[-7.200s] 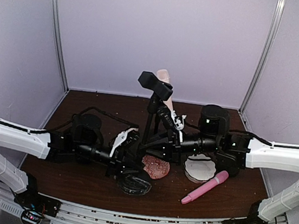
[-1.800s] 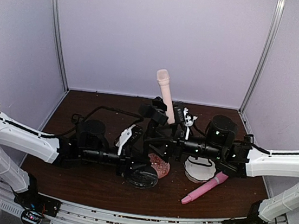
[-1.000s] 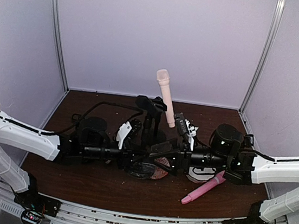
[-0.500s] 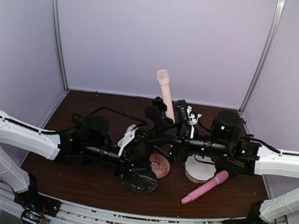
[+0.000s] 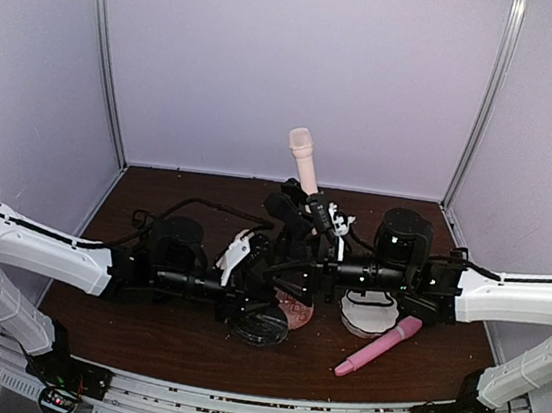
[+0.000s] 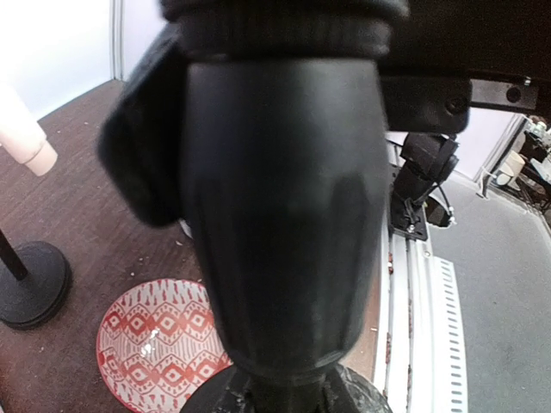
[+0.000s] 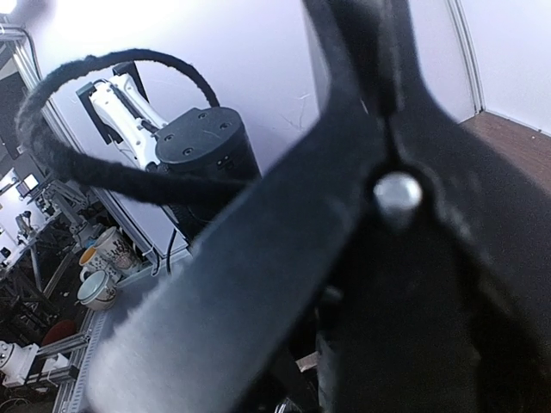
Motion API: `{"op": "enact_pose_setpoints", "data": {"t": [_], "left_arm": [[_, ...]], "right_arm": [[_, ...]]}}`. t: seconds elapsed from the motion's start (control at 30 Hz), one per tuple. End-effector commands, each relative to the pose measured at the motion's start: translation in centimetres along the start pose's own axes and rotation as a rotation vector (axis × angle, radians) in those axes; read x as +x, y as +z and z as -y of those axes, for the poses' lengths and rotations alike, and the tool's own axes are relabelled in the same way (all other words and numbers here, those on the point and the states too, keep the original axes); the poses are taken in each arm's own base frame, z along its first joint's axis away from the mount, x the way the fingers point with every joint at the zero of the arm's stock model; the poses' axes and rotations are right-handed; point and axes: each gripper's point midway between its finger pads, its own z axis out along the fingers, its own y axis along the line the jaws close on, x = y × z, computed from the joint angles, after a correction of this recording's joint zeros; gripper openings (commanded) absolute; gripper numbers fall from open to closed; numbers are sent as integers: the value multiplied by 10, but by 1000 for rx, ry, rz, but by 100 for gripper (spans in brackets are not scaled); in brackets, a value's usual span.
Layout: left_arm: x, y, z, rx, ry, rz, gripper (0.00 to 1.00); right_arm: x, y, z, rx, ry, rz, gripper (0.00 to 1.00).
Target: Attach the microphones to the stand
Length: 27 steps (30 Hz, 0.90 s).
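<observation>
A peach microphone (image 5: 302,159) stands tilted in the clip of the black stand (image 5: 289,208); in the left wrist view only its lower end (image 6: 21,133) shows, above the stand's round foot (image 6: 33,288). A pink microphone (image 5: 378,346) lies on the table at the front right. My left gripper (image 5: 262,280) is low beside the stand, shut on a thick black cylinder (image 6: 284,215) over a round black base (image 5: 261,326); its fingers are hidden. My right gripper (image 5: 317,217) is up at the clip; blurred black stand arms (image 7: 258,241) hide its jaws.
A red patterned dish (image 5: 293,311) lies under the two wrists, a white dish (image 5: 369,314) under the right forearm. A black cable (image 5: 191,204) loops over the table behind the left arm. Purple walls close in three sides.
Over the last half second the right arm has slid left, closer to the clip. The peach microphone is still up in the clip. The left gripper and the black base have hardly moved.
</observation>
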Motion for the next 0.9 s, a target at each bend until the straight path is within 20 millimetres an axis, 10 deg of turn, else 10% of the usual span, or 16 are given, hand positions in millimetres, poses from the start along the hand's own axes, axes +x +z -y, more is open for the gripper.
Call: {"op": "enact_pose_setpoints", "data": {"t": [0.0,0.3,0.6,0.87], "left_arm": [[-52,-13,-16,-110,22,177,0],[-57,-22,-30,-153,6,207,0],[-48,-29,45,256,187,109,0],[-47,-32,58,336,191,108,0]], "right_arm": [[2,-6,-26,-98,43,1,79],[17,-21,-38,-124,75,-3,76],[3,-37,-18,-26,-122,-18,73],[0,-26,-14,-60,-195,-20,65]]}}
